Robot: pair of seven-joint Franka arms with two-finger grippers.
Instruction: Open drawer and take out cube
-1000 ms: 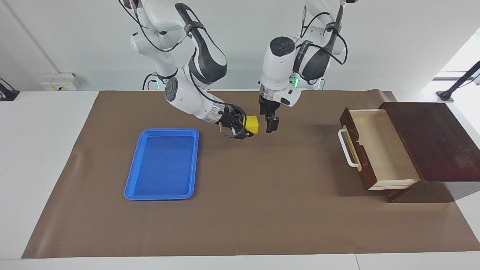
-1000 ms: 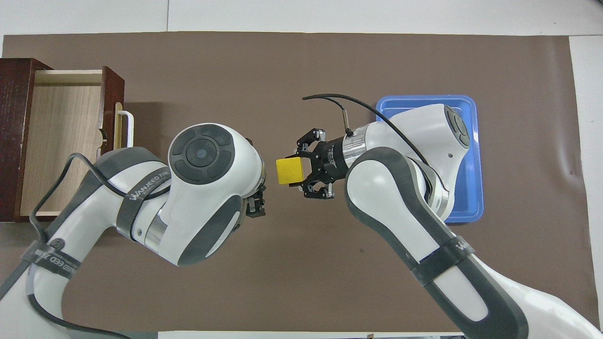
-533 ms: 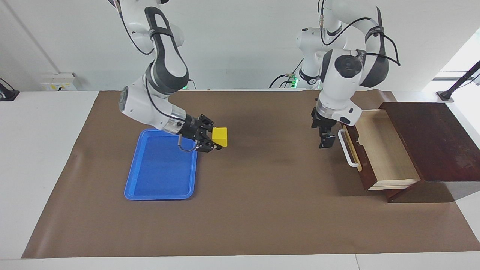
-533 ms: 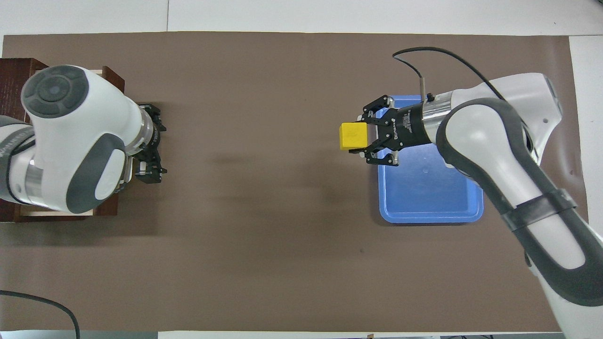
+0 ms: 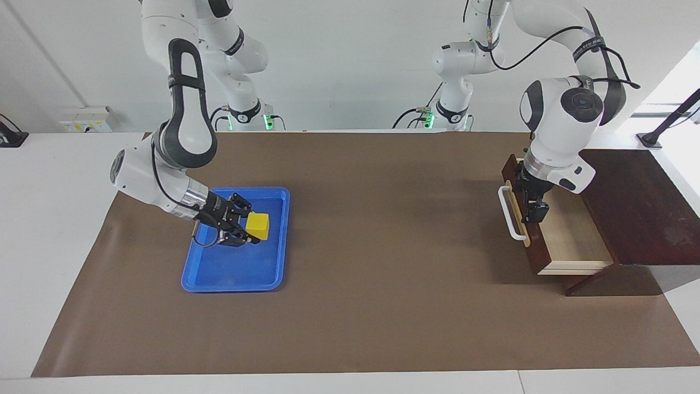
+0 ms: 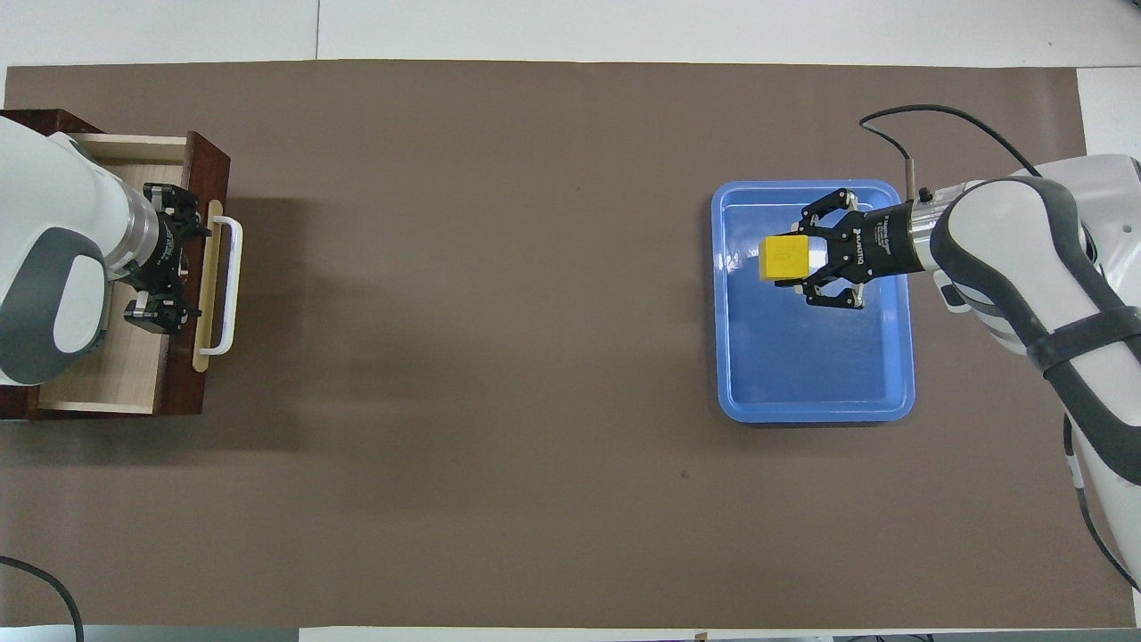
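The yellow cube (image 5: 259, 225) (image 6: 782, 259) hangs just above the blue tray (image 5: 235, 286) (image 6: 816, 415), over the tray's part farther from the robots. My right gripper (image 5: 251, 226) (image 6: 795, 259) is shut on it from the side. The dark drawer (image 5: 569, 232) (image 6: 111, 379) stands pulled out of its dark wooden box (image 5: 629, 202), its pale interior showing. My left gripper (image 5: 535, 207) (image 6: 169, 257) hangs open over the drawer's interior, just inside the front panel with the white handle (image 5: 509, 214) (image 6: 229, 285).
A brown mat (image 5: 383, 273) covers the table between tray and drawer. The tray lies toward the right arm's end, the box toward the left arm's end, at the mat's edge. White tabletop borders the mat.
My right gripper has carried the cube from the table's middle to over the tray. My left gripper has swung from the middle to over the open drawer.
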